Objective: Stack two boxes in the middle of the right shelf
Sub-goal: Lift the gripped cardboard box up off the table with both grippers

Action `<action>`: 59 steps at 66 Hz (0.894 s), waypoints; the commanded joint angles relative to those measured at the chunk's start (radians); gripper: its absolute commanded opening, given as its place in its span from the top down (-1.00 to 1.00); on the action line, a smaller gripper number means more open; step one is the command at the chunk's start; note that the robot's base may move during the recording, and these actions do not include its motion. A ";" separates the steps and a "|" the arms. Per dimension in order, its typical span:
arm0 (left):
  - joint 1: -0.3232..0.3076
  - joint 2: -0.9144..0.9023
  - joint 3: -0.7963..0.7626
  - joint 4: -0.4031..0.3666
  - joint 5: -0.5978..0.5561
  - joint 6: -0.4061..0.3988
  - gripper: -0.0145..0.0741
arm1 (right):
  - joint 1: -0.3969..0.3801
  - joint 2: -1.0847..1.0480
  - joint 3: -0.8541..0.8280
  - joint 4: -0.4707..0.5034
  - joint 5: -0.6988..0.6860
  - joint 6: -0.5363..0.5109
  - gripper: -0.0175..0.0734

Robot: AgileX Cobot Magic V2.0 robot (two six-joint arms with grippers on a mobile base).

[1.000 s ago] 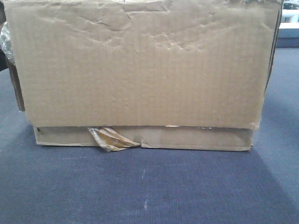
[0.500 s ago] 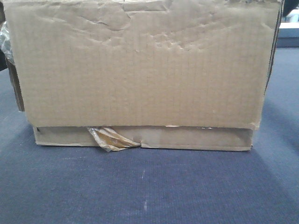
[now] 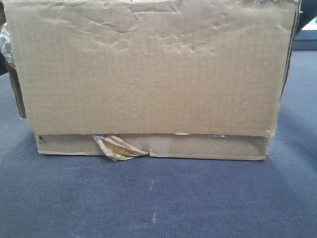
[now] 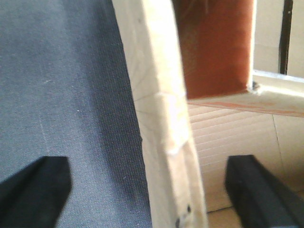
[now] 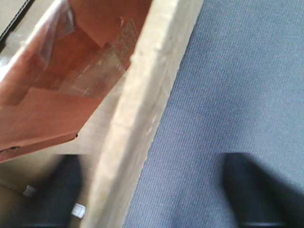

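Note:
A wide brown cardboard box (image 3: pixel 148 74) with a dented face and a crinkled yellowish tape strip (image 3: pixel 116 146) at its lower edge stands on blue carpet and fills the front view. My left gripper (image 4: pixel 147 194) is open and straddles one upright box wall (image 4: pixel 161 118), one finger (image 4: pixel 35 190) outside over the carpet and the other (image 4: pixel 256 190) inside the box. My right gripper (image 5: pixel 161 190) is open and straddles the opposite wall (image 5: pixel 137 118) in the same way, with gaps on both sides. The shelf is out of view. No second box can be told apart.
Blue-grey carpet (image 3: pixel 158 198) lies in front of and beside the box. Reddish-brown inner flaps (image 4: pixel 213 47) show inside the box, also in the right wrist view (image 5: pixel 71 95). A pale edge (image 3: pixel 307 34) shows at the far right.

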 commanded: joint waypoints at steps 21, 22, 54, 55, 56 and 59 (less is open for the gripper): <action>-0.007 -0.002 -0.001 -0.006 -0.003 -0.001 0.92 | 0.002 -0.007 -0.006 -0.004 -0.009 -0.001 0.95; -0.007 -0.004 -0.001 -0.006 -0.003 -0.001 0.92 | 0.002 -0.009 -0.006 -0.004 -0.009 -0.001 0.95; -0.007 -0.196 -0.003 0.003 -0.033 -0.028 0.92 | 0.002 -0.182 -0.043 -0.006 -0.069 0.008 0.95; -0.007 -0.205 -0.003 0.003 -0.038 -0.028 0.92 | 0.002 -0.188 -0.045 -0.006 -0.072 0.008 0.95; -0.007 -0.213 -0.003 0.003 -0.043 -0.028 0.92 | 0.002 -0.197 -0.053 -0.006 -0.075 0.008 0.95; -0.007 -0.240 -0.003 0.003 -0.061 -0.028 0.92 | 0.002 -0.212 -0.064 -0.006 -0.081 0.008 0.95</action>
